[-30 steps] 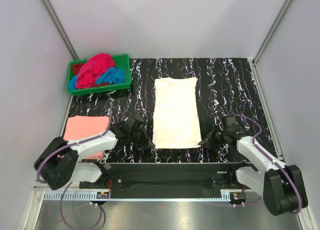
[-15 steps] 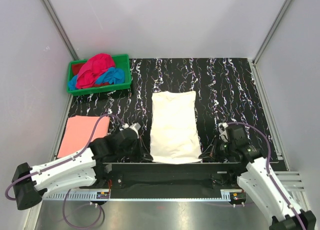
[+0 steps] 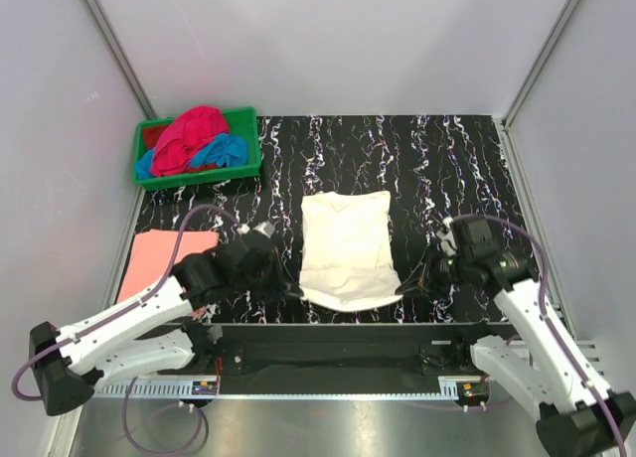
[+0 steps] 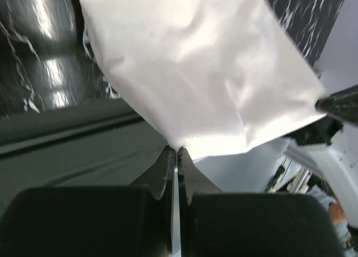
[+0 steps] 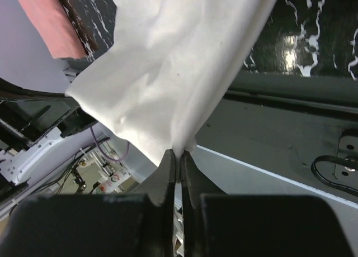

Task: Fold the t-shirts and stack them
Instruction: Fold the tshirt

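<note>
Black tabletop point(image 3: 457, 169); t-shirt point(image 3: 346, 248) in left pincer point(image 4: 177, 151)

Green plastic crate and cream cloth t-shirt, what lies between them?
Top view: only bare black marbled tabletop between the green plastic crate and the cream cloth t-shirt.

Left arm point(image 3: 124, 326) and right arm point(image 3: 542, 320): white links, black joints, black bases, looping purple cables point(image 3: 202, 209), black wrist housings, slim dark tapered fingers point(image 4: 164, 170).
</note>
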